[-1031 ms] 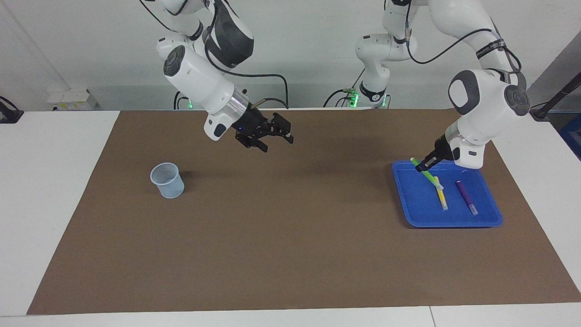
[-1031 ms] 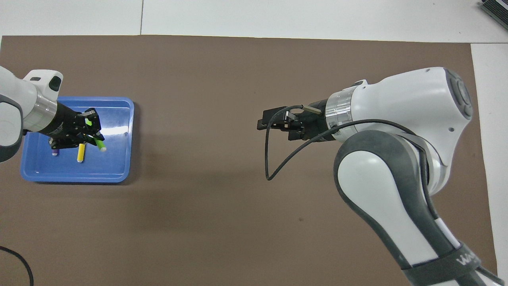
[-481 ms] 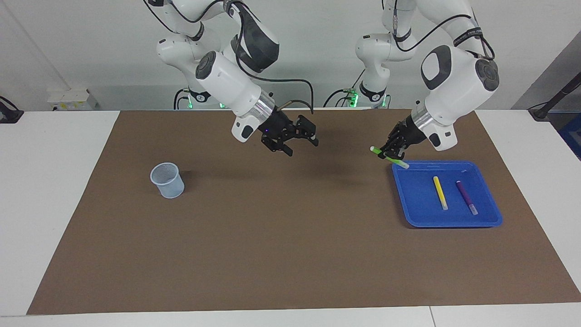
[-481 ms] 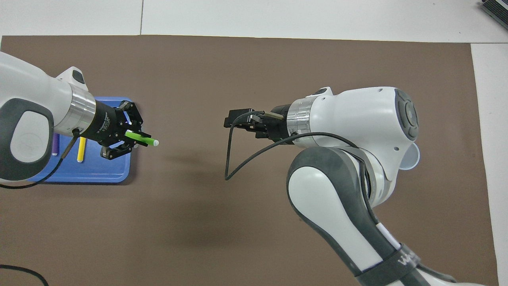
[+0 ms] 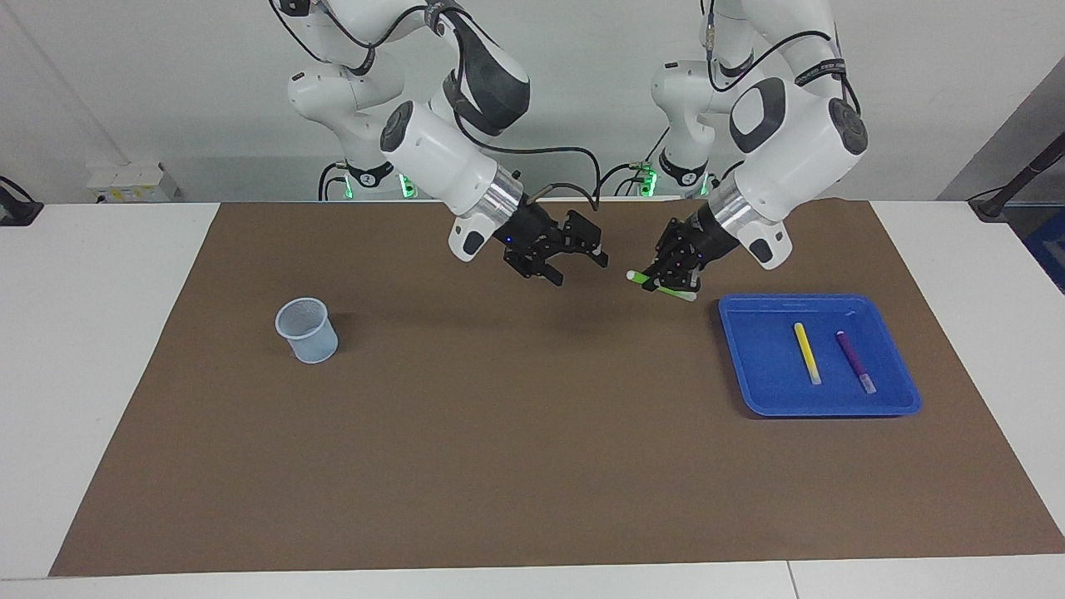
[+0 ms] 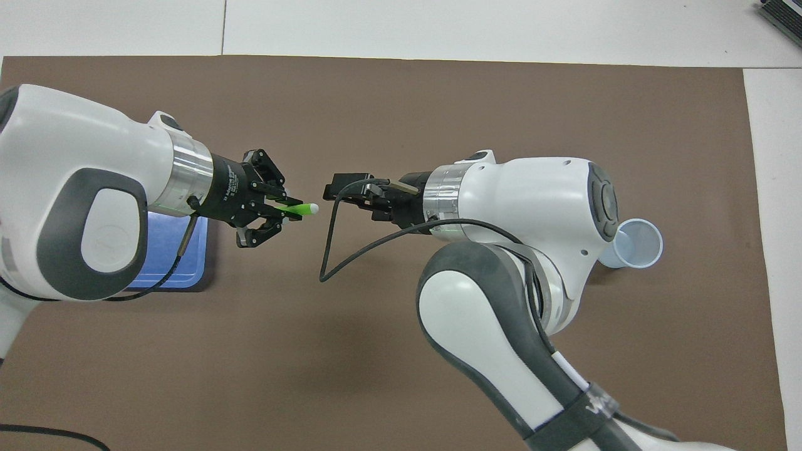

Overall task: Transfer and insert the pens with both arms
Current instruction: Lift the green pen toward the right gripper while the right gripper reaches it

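The left gripper (image 5: 666,279) is gripping the green pen (image 5: 661,286) above the mat's (image 5: 499,433) middle, its pale tip pointing at the right gripper (image 5: 574,254), which is gaping wide. The yellow pen (image 5: 806,352) and purple pen (image 5: 855,361) are lying in the blue tray (image 5: 749,366) at the left arm's end; the cup (image 5: 307,330) is sitting toward the right arm's end.

Glossy plastic tray (image 5: 749,391), matt mat (image 5: 499,449)
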You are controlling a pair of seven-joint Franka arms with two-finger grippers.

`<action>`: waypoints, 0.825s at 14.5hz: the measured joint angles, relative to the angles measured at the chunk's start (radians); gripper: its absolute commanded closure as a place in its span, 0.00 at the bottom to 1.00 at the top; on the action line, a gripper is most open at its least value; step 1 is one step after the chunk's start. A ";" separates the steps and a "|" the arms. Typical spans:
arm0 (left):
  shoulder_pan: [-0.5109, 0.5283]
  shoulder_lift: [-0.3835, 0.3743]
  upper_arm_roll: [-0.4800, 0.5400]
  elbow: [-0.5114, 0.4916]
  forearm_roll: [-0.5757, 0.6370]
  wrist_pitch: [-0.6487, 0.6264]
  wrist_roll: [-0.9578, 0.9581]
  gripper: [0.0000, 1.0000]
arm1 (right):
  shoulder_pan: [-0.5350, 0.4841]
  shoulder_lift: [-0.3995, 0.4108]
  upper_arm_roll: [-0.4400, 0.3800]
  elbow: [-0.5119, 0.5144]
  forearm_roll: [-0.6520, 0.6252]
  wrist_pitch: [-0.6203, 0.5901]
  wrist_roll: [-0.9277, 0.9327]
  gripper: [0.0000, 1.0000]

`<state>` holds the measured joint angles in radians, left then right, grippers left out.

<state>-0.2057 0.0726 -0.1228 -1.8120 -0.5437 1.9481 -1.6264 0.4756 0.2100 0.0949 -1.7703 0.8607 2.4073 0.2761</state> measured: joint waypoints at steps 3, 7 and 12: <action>-0.039 0.000 -0.001 -0.002 -0.015 0.056 -0.042 1.00 | 0.012 0.001 0.000 0.001 0.001 0.006 0.000 0.13; -0.049 0.000 0.001 -0.007 -0.017 0.077 -0.047 1.00 | 0.012 0.001 -0.001 0.002 0.001 0.006 0.000 0.31; -0.049 0.000 0.002 -0.007 -0.020 0.077 -0.047 1.00 | 0.012 0.001 -0.001 0.002 0.001 0.006 0.000 0.46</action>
<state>-0.2547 0.0726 -0.1211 -1.8191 -0.5639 2.0247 -1.6734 0.4873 0.2114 0.0935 -1.7680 0.8615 2.4136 0.2761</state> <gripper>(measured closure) 0.833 0.392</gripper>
